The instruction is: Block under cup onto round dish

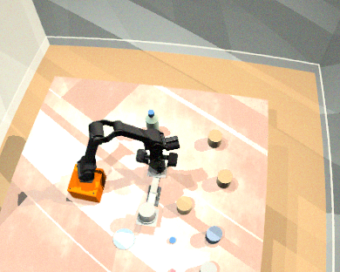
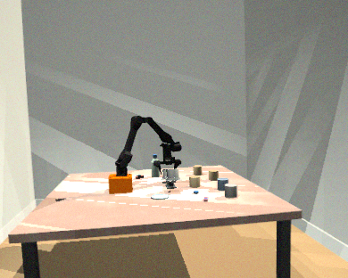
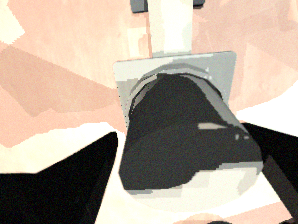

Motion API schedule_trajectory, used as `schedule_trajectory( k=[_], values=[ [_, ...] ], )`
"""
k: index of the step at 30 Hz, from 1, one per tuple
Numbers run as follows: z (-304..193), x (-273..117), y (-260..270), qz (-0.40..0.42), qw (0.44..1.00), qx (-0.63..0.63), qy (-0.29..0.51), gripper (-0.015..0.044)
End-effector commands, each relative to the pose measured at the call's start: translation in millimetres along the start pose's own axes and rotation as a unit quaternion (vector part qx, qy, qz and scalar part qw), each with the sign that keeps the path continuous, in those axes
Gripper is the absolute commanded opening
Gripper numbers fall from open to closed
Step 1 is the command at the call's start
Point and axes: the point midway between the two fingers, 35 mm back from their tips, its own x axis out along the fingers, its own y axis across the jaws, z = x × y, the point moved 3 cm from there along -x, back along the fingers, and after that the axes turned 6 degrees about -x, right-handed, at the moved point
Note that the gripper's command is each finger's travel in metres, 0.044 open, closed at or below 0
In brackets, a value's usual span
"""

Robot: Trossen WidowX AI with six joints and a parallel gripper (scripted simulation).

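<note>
The balance [image 1: 153, 192] [image 3: 171, 30] has a pale beam with a square plate at each end. One grey cup [image 3: 190, 150] stands on the far plate [image 3: 120, 80]; my arm hides it in the top view. The other grey cup [image 1: 146, 212] stands on the near plate. In the exterior view the cups overlap. My gripper [image 1: 157, 158] [image 2: 169, 165] [image 3: 177, 132] is open, pointing down over the far cup, with a finger on either side of it in the wrist view. Contact is not visible. The round dish [image 1: 124, 239] [image 2: 160, 197] is bare. No block is visible under either cup.
A bottle [image 1: 152, 119] [image 2: 154, 167] stands behind the far cup. To the right are tan cylinders [image 1: 184, 205] [image 1: 224, 179] [image 1: 214, 139], a blue cylinder [image 1: 214, 234] and a grey cylinder [image 2: 230, 191]. A small blue object [image 1: 173, 240] [image 2: 195, 192] and a pink one [image 2: 205, 199] lie nearby.
</note>
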Motion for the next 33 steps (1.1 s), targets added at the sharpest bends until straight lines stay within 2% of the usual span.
schedule_trajectory(
  k=[1,5,11,22,33],
  values=[
    [1,6,-1,-0.002,1.000,0.002,-0.003,0.0440],
    [1,6,-1,-0.002,1.000,0.002,-0.003,0.0335],
    [1,6,-1,-0.002,1.000,0.002,-0.003,0.0295],
    [0,-3,1,-0.002,1.000,0.002,-0.003,0.0006],
    [0,-16,4,-0.002,1.000,0.002,-0.003,0.0000]
  ],
)
